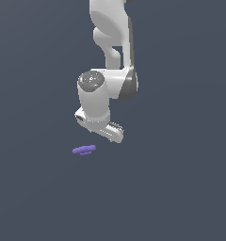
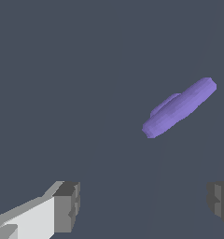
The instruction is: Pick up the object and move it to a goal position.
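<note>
The object [image 1: 84, 149] is a small, thin purple piece like two overlapping flat sticks, lying flat on the dark grey floor. In the exterior view it sits just below and toward the exterior view's left of my white gripper [image 1: 112, 133], apart from it. In the wrist view the object [image 2: 179, 108] lies at an angle, beyond the fingertips and not between them. My gripper [image 2: 143, 205] is open and empty, with its two grey fingers [image 2: 67, 206] set wide apart.
The dark grey floor [image 1: 181, 188] spreads flat all around with no other objects in view. My white arm [image 1: 112, 47] rises above the gripper.
</note>
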Available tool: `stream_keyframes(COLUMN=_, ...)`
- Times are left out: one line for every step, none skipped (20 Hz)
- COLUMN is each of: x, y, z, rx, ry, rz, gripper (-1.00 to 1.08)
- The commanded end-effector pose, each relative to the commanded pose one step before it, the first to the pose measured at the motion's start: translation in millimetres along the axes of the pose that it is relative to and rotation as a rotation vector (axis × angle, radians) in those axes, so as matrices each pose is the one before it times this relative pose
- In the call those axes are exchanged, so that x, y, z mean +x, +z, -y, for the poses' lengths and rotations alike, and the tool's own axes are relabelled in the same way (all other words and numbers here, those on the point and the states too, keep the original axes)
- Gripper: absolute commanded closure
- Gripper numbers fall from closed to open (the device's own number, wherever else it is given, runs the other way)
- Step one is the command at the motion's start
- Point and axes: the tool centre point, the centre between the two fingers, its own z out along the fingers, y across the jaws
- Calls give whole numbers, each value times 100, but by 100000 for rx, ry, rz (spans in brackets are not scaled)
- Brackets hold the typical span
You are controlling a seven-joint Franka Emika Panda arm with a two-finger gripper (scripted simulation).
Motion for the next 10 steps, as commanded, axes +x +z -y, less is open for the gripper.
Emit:
stream_keyframes(x=606, y=528, z=-628, rx=175, ry=8807, rz=-9, gripper=-92)
stream_keyframes(x=257, y=208, z=-232, rx=54, ry=3442, rz=-12, gripper=-92)
stream_keyframes(x=264, y=207, z=-226, rx=49, ry=3439, rz=-19, gripper=-92)
stream_keyframes(x=271, y=206, z=-219, rx=43, ry=3435, rz=-26, gripper=-92)
stream_keyframes(x=277, y=205, z=-212, rx=39, ry=3432, rz=-34, gripper=-92)
stream_keyframes(x=283, y=204, z=-205, rx=35, ry=3428, rz=-42, gripper=-92)
stream_keyframes(x=289, y=203, z=-198, rx=31, ry=3424, rz=-49, gripper=-92)
stream_keyframes(x=295, y=202, z=-190, rx=28, ry=3421, rz=-58, gripper=-92)
stream_keyframes(x=301, y=202, z=-182, rx=26, ry=3417, rz=-66, gripper=-92)
stream_keyframes(x=306, y=201, z=-174, rx=23, ry=3412, rz=-74, gripper=-92)
